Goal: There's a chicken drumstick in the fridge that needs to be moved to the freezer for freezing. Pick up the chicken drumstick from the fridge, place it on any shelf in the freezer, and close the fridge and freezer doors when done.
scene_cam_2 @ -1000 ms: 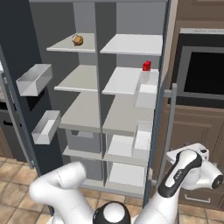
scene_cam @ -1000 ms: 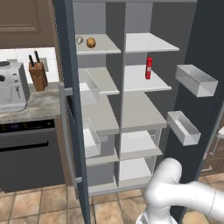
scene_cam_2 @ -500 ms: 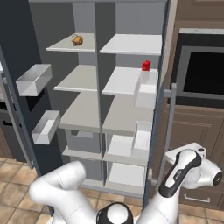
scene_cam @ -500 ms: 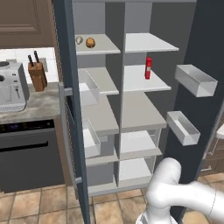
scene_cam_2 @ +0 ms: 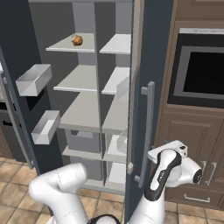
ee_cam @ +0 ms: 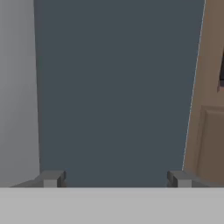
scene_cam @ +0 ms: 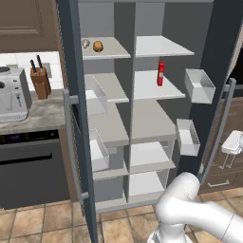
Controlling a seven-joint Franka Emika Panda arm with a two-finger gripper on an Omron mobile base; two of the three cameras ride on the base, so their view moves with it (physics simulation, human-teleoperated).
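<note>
Drumstick on top shelf, both doors open

Chicken drumstick point(scene_cam: 98, 46) sits on the top shelf of the left-hand column in the left base view, about 11 o'clock in that frame; right base view shows it point(scene_cam_2: 77, 40) on the top shelf at 11 o'clock too. Pale knob point(scene_cam: 86, 43) just beside it, toward 9 o'clock. Red bottle point(scene_cam: 161, 73) upright on the second shelf of the other column, at 1 o'clock from frame centre. Both doors stand open, white bins point(scene_cam: 199, 86) on the inner face of the door at 3 o'clock. Knife block point(scene_cam: 40, 79) and coffee machine point(scene_cam: 13, 94) on the counter point(scene_cam: 33, 113) at 9 o'clock. Hand point(ee_cam: 114, 178) faces a flat dark blue-grey door face point(ee_cam: 118, 87) close up; fingertips point(ee_cam: 51, 178) spread wide, nothing between them. Right base view puts the hand point(scene_cam_2: 168, 151) beside the door's vertical bar handle point(scene_cam_2: 146, 131), at 4 o'clock
</note>
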